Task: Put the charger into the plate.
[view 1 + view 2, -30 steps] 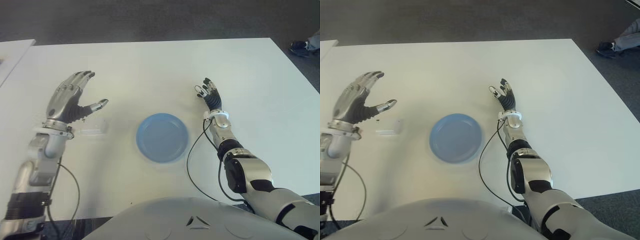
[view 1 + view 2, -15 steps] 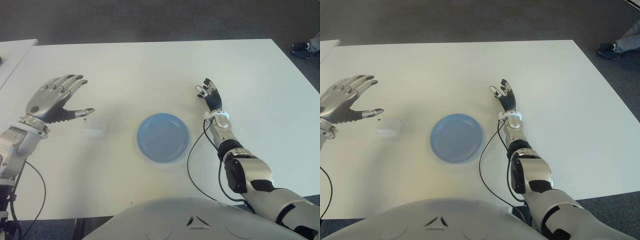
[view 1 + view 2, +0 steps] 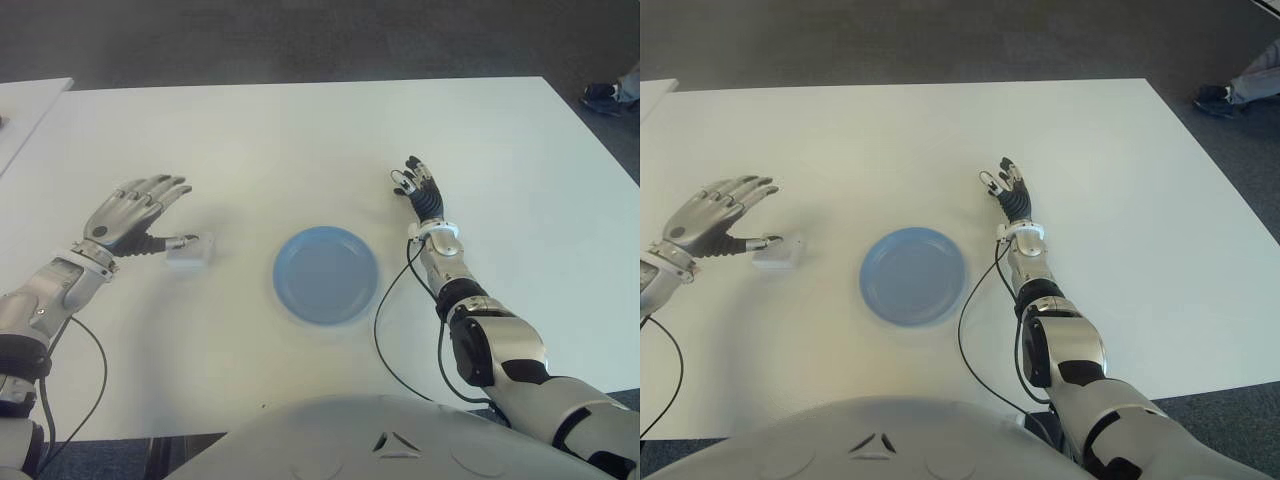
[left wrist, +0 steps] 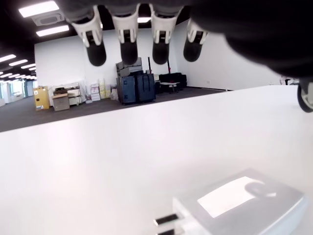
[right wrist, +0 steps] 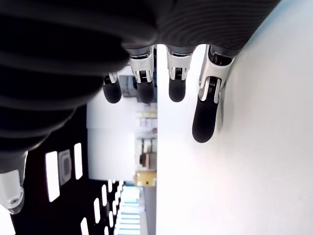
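The charger (image 3: 189,250), a small white block, is lying flat on the white tabletop (image 3: 300,140), to the robot's left of the blue plate (image 3: 326,274) and apart from it. The left wrist view is showing its two metal prongs (image 4: 165,220) sticking out sideways over the tabletop. The left hand (image 3: 132,215) is sitting just beside the charger on the side away from the plate, fingers spread and holding nothing; its thumb tip is reaching to the charger's near edge, though contact cannot be confirmed. The plate is sitting bare near the middle of the tabletop. The right hand (image 3: 421,193) is showing to the right of the plate, fingers extended and holding nothing. A black cable (image 3: 385,300) is trailing along the right forearm.
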`<move>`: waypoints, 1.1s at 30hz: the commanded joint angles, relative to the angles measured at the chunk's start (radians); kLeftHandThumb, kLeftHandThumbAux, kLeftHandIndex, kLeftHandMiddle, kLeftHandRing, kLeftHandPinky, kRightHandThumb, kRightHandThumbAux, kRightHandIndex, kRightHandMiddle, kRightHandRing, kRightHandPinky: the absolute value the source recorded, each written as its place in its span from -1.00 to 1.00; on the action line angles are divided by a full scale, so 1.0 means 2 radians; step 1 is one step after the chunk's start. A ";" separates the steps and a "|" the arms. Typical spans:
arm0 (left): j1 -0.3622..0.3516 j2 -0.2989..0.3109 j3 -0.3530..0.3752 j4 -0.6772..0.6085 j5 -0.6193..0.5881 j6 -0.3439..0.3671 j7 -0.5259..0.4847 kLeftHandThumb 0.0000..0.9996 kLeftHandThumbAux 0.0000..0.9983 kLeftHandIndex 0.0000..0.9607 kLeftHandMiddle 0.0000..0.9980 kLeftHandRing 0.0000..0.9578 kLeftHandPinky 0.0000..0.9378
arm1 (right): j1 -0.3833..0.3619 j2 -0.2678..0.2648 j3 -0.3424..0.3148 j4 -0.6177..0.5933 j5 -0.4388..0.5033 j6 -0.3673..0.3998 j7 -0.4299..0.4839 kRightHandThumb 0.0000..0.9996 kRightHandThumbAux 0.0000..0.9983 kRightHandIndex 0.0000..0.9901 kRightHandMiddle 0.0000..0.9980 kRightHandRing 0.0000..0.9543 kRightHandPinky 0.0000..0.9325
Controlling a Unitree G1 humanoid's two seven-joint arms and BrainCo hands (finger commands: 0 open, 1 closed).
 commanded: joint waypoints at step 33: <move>-0.171 -0.024 -0.274 0.286 0.090 -0.079 0.238 -0.48 -0.65 -1.00 -1.00 -1.00 -1.00 | 0.041 0.008 0.017 0.030 -0.006 0.045 -0.003 -1.00 0.02 -0.96 -0.80 -0.86 -0.98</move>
